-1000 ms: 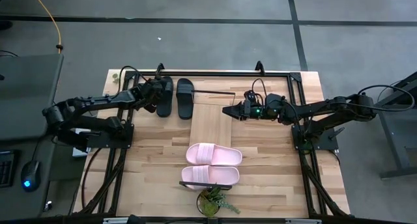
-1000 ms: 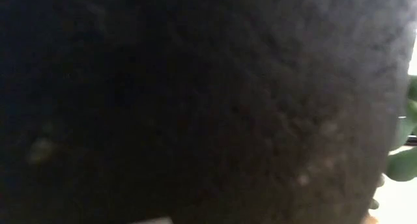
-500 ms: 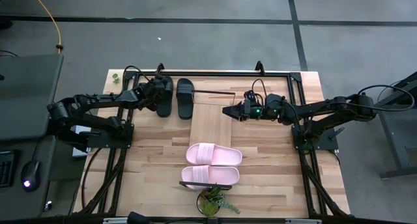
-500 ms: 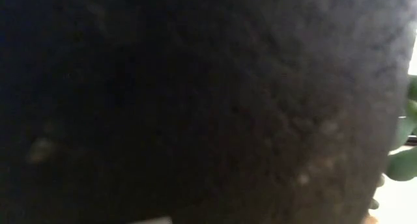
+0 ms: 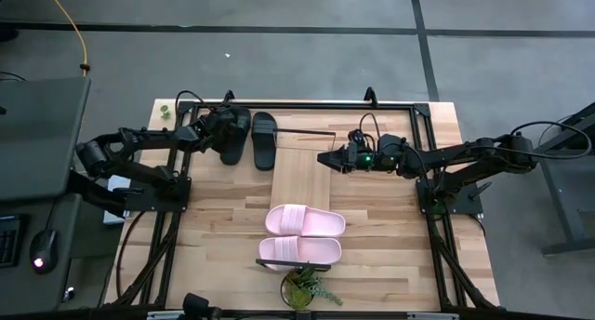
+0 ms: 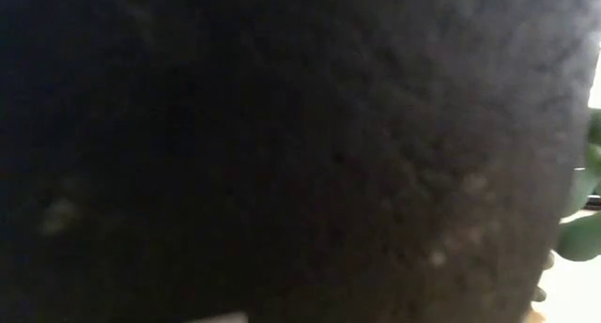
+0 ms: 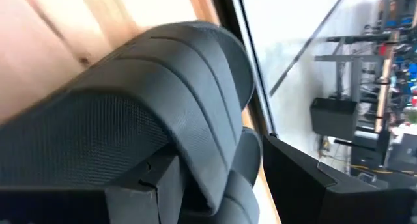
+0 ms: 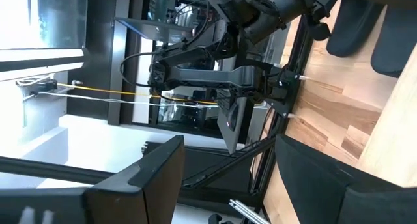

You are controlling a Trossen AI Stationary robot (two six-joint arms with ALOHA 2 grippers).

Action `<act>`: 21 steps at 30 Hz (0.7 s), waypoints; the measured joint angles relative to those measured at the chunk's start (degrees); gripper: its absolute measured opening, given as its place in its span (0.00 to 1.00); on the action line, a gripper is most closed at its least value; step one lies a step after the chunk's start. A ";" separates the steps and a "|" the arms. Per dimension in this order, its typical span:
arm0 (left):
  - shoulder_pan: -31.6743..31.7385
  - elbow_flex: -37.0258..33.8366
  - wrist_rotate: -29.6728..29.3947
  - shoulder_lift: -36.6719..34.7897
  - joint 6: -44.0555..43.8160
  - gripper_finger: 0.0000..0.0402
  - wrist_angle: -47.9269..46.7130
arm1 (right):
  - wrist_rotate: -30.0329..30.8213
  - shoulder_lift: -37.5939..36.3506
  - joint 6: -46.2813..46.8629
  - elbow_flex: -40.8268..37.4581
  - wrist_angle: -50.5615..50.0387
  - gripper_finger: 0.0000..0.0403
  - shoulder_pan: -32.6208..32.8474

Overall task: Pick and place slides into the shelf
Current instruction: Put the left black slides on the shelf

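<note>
Nearest you, the pink slides [image 5: 304, 221] lie side by side on the table [image 5: 223, 236]. Farther back, your right gripper [image 5: 323, 158] hovers open over the shelf [image 5: 299, 174]. Far left, your left gripper [image 5: 231, 134] touches one black slide [image 5: 233, 145], its mate [image 5: 264, 139] alongside.

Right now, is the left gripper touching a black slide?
Touching. The left wrist view shows the black slide filling part of the frame, against the left gripper; the high view puts that gripper over the slide.

2 black slides [image 5: 249, 139], 2 pink slides [image 5: 302, 234]
</note>
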 joint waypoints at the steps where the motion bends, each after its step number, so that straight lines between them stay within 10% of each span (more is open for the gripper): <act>1: 0.00 0.00 -0.11 0.41 -0.13 0.45 0.73 | 0.00 0.00 0.00 0.00 -0.16 0.57 0.00; 10: -0.09 0.00 1.61 3.11 -0.21 0.40 1.51 | 0.02 0.00 0.00 0.00 -0.18 0.57 0.00; 21: -0.07 0.02 1.49 3.08 -0.30 0.02 2.58 | 1.11 0.00 0.00 0.00 -0.61 0.57 0.00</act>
